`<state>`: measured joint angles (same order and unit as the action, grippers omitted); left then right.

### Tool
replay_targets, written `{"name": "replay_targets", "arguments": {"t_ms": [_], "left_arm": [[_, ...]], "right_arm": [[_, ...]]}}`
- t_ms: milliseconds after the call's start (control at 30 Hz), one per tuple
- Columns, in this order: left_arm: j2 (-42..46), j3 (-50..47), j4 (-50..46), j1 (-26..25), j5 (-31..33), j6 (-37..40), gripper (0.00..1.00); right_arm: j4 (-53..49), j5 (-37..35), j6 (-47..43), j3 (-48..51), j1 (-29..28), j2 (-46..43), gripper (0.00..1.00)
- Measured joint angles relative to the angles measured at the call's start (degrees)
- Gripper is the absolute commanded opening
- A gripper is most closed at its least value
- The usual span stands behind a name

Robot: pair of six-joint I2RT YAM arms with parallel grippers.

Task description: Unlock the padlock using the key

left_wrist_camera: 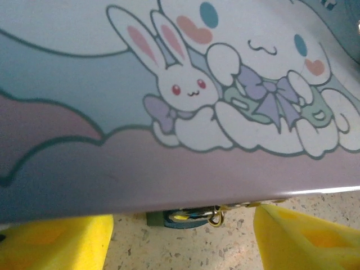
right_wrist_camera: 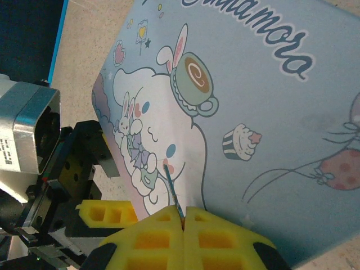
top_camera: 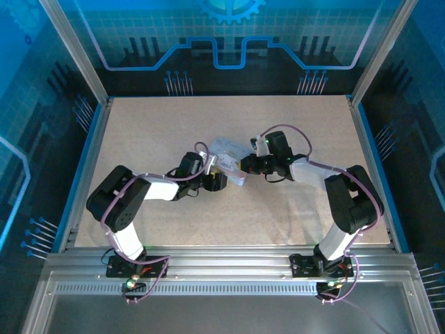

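Note:
The padlock [left_wrist_camera: 179,218] is a small dark block with a brassy ring beside it, hanging from the clasp, part hidden under the edge of a large pastel tin [left_wrist_camera: 169,140]. My left gripper [left_wrist_camera: 180,244] is open, its yellow pads [left_wrist_camera: 53,242] wide apart on either side of the padlock and not touching it. My right gripper [right_wrist_camera: 184,216] is shut on the key [right_wrist_camera: 173,191], a thin bluish-silver sliver seen edge-on, sticking out of the pads towards the tin's printed face [right_wrist_camera: 270,112]. From above, both grippers meet at the tin, left gripper [top_camera: 217,181] and right gripper [top_camera: 243,165].
The tin [top_camera: 226,149] with its cartoon rabbit print lies mid-table between the arms and blocks much of both wrist views. The left gripper's dark body [right_wrist_camera: 79,163] sits close to the tin's left edge. A blue rim [top_camera: 83,174] borders the speckled table.

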<state>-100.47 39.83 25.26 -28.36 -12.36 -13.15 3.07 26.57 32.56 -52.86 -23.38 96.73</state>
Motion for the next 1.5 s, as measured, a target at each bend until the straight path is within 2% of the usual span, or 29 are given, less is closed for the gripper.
{"name": "replay_targets", "arguments": {"t_ms": [233,567,1300,1500], "left_arm": [[-1.1,0.0,1.2,0.0,-1.6,-0.5,0.57],[-1.6,0.2,2.8,-1.3,-4.5,-2.7,0.52],[-1.9,0.6,2.7,-2.2,-3.8,-5.0,0.43],[-2.0,1.0,2.0,-2.2,-3.1,-5.1,0.37]], "right_arm": [[0.0,-0.2,0.0,0.0,-0.1,-0.1,0.0],[0.0,-0.3,-0.2,0.0,-0.2,-0.1,0.0],[0.0,-0.7,-0.2,0.2,-0.2,-0.3,0.0],[0.0,-0.7,-0.2,0.2,-0.2,-0.3,0.0]]}}
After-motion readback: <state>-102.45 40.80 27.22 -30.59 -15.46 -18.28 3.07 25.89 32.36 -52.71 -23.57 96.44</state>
